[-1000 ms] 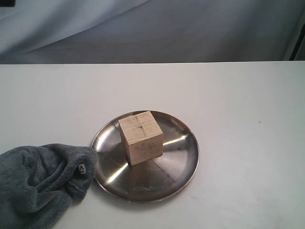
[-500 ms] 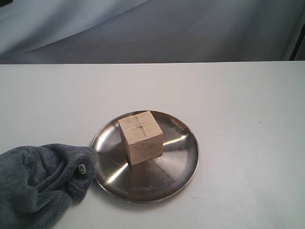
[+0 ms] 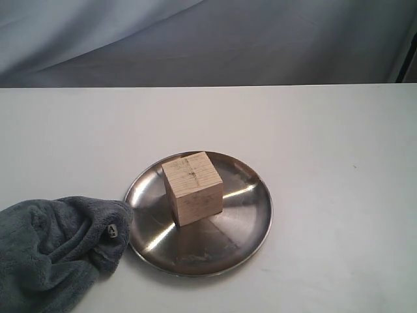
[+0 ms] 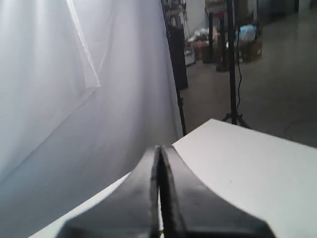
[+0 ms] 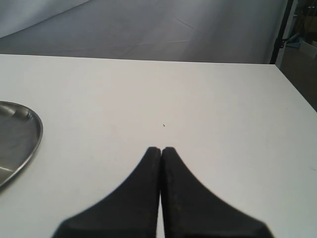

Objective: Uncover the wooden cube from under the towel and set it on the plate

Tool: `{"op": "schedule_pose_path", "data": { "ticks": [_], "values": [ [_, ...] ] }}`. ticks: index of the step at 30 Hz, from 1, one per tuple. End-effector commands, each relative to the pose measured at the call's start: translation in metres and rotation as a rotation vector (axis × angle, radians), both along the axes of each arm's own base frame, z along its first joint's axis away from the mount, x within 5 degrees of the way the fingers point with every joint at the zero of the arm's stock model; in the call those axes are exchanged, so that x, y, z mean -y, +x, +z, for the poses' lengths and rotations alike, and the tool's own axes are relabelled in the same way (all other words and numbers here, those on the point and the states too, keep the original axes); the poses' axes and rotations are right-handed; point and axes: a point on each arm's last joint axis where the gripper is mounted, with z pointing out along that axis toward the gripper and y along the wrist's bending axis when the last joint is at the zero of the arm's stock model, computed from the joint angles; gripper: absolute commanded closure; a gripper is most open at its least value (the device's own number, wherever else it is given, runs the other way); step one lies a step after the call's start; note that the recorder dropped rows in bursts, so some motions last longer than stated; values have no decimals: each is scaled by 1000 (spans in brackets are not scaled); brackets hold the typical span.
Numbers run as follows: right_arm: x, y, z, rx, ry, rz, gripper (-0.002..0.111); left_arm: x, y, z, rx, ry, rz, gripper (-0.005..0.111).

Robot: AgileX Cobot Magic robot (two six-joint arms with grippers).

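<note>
Nearest my exterior camera, the towel (image 3: 55,251) lies bunched on the table (image 3: 326,130) at the lower left. The frame cuts it off on two sides, so I can't see its full extent. Its small white tag (image 3: 113,230) sits on the fold facing the plate (image 3: 247,228). That fold meets the plate's rim, but I can't tell whether it touches or overlaps.

The plate holds one thing: the wooden cube (image 3: 193,188), fully uncovered and resting flat, a little left of the dish's middle and turned so a flat face points roughly my way. The metal around it is bare and shows streaky reflections.

I see both end effectors only through their wrist cameras. The right gripper (image 5: 161,148) has its fingers pressed together with nothing between them, above bare table. A sliver of the plate (image 5: 20,134) shows at the picture's edge, the rest cut off. The left gripper (image 4: 159,148) is likewise pressed together and empty (its fingers fill much of that view). Past it are a table corner, a pale curtain (image 4: 59,99) and dark stands (image 4: 230,59) on the floor.

Farthest back in the exterior view, a grey backdrop (image 3: 260,39) hangs behind the table.
</note>
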Motion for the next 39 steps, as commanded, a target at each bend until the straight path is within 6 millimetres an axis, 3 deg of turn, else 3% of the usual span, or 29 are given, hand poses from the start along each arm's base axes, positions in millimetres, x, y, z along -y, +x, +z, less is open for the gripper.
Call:
{"op": "schedule_pose_path", "data": {
  "ticks": [1, 6, 16, 23, 33, 39],
  "values": [
    [0, 0, 0, 9, -2, 0, 108, -25, -24, -12, 53, -107, 132, 107],
    [0, 0, 0, 9, -2, 0, 108, -42, -39, -49, 122, -152, 355, 107],
    [0, 0, 0, 9, -2, 0, 108, -51, -42, -104, 125, -171, 628, 107],
    [0, 0, 0, 9, -2, 0, 108, -54, -33, -124, 97, -164, 685, 107],
    [0, 0, 0, 9, -2, 0, 108, -56, -31, -126, 115, -175, 712, 107],
    [0, 0, 0, 9, -2, 0, 108, -67, -25, -143, 45, -291, 822, 107]
  ]
}}
